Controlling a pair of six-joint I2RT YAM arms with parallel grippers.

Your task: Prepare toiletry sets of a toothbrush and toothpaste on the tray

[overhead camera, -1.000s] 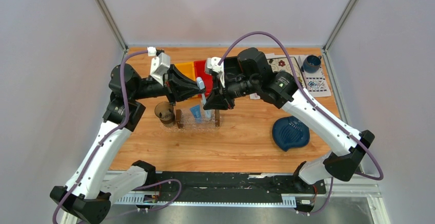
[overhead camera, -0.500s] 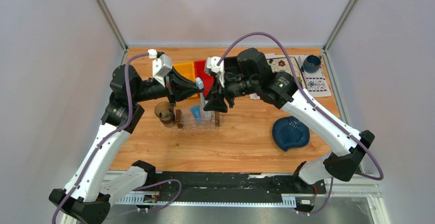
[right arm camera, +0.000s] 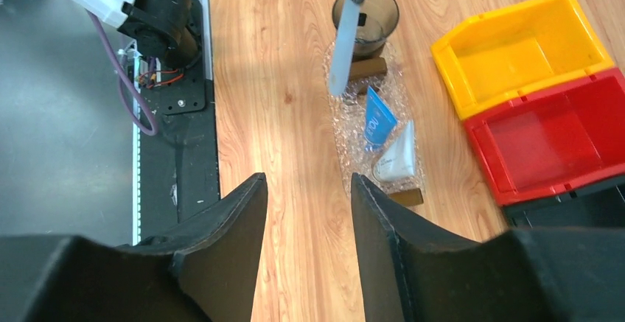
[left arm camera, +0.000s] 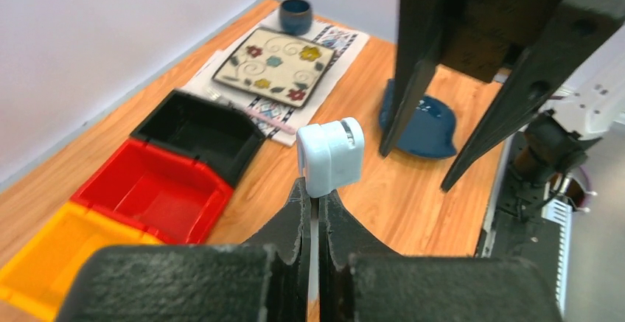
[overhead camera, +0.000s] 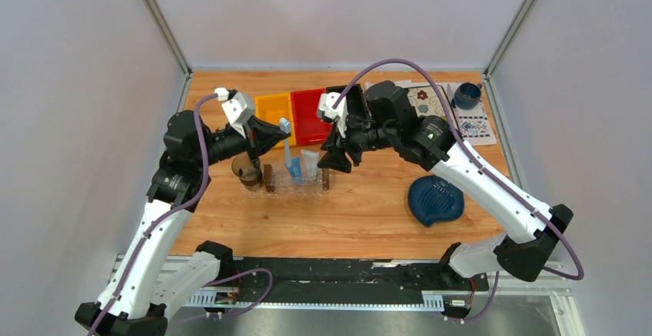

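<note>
One tray (overhead camera: 281, 186) sits left of the tabletop's (overhead camera: 369, 205) middle. Two tubes of toothpaste (overhead camera: 293, 168) lie in it, a blue tube (right arm camera: 378, 121) and a white tube (right arm camera: 394, 156). Over its left end our left gripper (left arm camera: 313, 198) is squeezed shut on the one toothbrush (left arm camera: 330, 156). Our right gripper (right arm camera: 306, 219) is open and holds nothing. We think the toothbrush is light, stiff and smooth (it may slip), so mid-handle grips best.
</note>
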